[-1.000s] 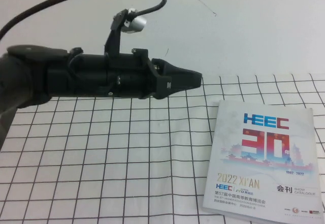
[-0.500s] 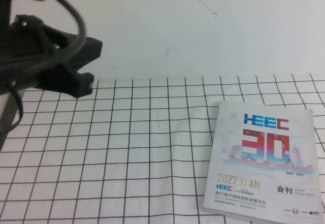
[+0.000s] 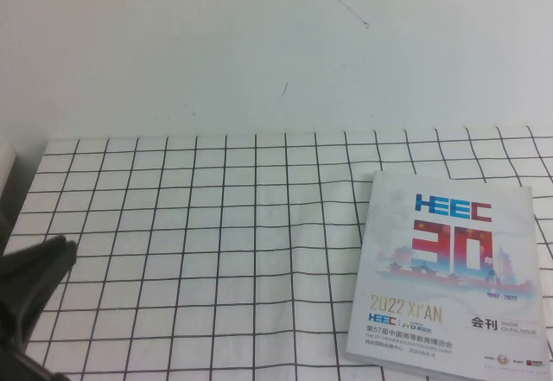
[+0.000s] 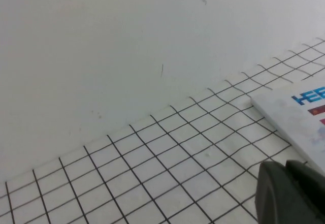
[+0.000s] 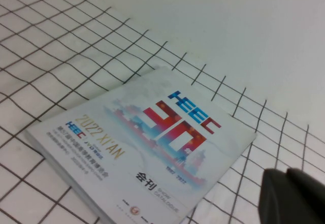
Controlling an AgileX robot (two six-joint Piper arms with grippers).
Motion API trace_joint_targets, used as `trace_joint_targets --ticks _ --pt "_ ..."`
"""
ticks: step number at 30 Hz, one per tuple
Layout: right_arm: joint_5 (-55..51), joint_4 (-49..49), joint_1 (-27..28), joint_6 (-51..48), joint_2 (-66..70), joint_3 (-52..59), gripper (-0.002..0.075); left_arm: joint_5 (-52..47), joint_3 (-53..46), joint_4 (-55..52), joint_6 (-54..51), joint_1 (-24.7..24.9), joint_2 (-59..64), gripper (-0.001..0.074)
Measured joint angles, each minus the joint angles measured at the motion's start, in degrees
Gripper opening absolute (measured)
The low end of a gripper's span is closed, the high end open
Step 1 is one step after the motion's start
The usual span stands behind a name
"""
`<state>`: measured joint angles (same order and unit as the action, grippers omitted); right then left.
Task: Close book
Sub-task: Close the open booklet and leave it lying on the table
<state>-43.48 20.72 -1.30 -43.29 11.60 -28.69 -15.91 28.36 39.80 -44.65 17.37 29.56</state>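
The book lies closed and flat on the checked cloth at the right, front cover up with "HEEC 30" printed on it. It also shows in the left wrist view as a corner of the book, and whole in the right wrist view, book. My left gripper sits low at the near left corner, far from the book, its fingers shut with nothing between them. My right gripper is out of the high view; it hovers near the book's right side, shut and empty.
A white cloth with a black grid covers the table. A plain white wall rises behind it. Nothing else stands on the cloth between the left gripper and the book.
The left arm, stretched across the middle of the table a second ago, has drawn back to the near left corner. The book has not moved.
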Motion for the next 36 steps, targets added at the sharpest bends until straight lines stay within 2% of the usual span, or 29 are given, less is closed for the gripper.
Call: trace_joint_targets --ticks 8,16,36 --pt "-2.19 2.89 0.00 -0.36 -3.27 6.04 -0.0003 6.11 -10.26 2.44 -0.50 0.00 -5.90 -0.0004" --pt "-2.29 6.66 0.00 0.00 -3.36 6.26 -0.0003 6.88 -11.24 3.97 -0.64 0.00 -5.90 -0.0004" --pt "-2.29 6.77 0.00 0.01 -3.52 6.26 -0.0003 8.97 -13.85 4.32 -0.68 0.00 -8.13 -0.0004"
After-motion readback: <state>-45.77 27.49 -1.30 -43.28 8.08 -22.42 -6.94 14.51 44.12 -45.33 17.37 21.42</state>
